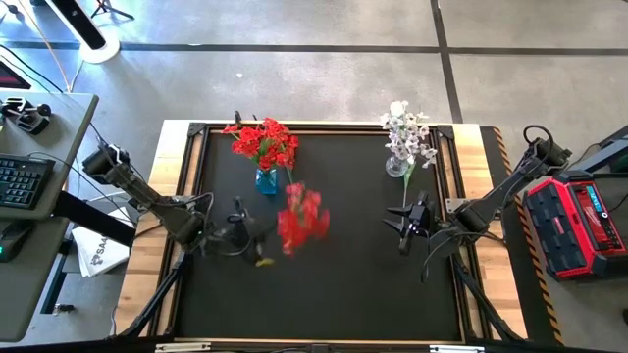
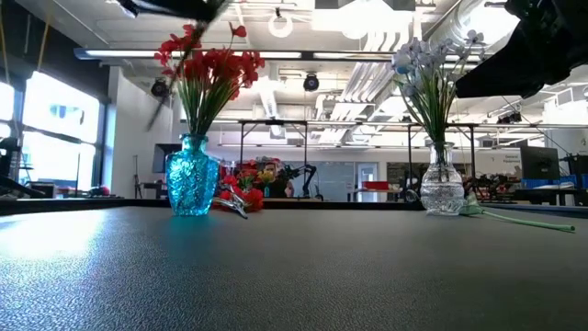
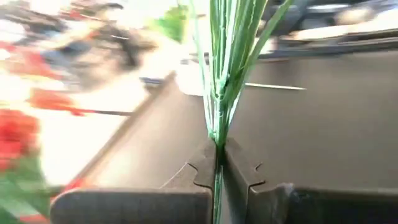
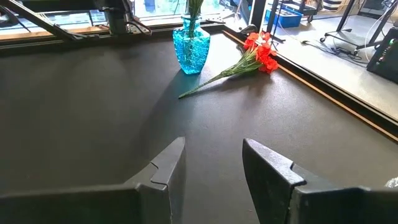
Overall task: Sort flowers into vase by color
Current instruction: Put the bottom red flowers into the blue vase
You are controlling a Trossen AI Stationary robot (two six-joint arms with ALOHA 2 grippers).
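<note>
The left end effector (image 1: 238,231) is squeezed tight on the green stem of a red flower (image 1: 301,220) above the dark tabletop (image 1: 334,284). Its blossoms point toward the right arm. The right end effector (image 4: 211,165) waits open near the clear vase (image 1: 396,165), holding nothing.

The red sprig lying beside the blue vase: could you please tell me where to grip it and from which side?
Grip the red sprig on its bare stem near the free end, from above, straddling it: it lies flat, blossoms bulky, blue vase close by mid-stem. The open right gripper is free; the left gripper holds another sprig.
</note>
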